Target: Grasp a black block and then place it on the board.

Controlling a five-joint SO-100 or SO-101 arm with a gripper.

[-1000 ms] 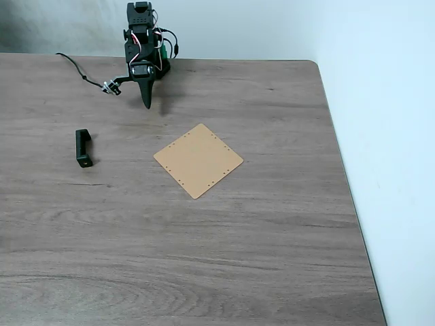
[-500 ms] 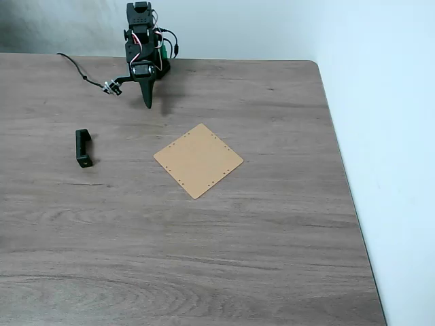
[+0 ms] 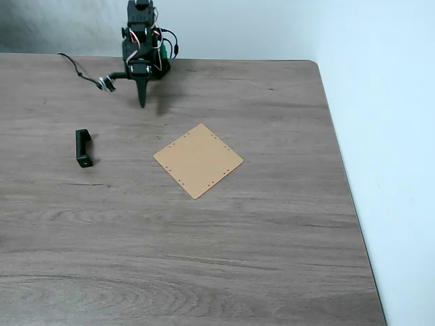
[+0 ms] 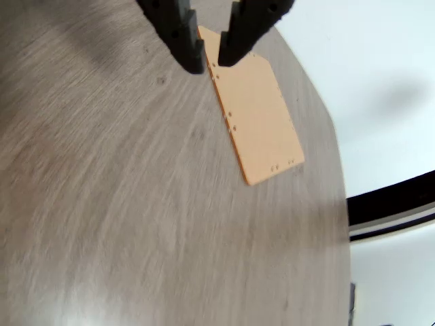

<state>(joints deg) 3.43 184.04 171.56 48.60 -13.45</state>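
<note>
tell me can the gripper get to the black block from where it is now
Probably yes: the block lies alone on bare table, nothing between it and the gripper, which holds nothing.

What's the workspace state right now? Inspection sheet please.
Surface: grey-brown wood table, bare apart from the job's things.
Job's things: black block lies flat on the table, left of the board in the fixed view, apart from it; nothing on the board.
Clutter: nothing seen.
Pincer: pincer empty, jaws slightly apart, above the table near the board's far edge in the wrist view.
Cables: black cable trails left from the arm across the table.
Surroundings: pale wall behind; pale floor right.
</note>
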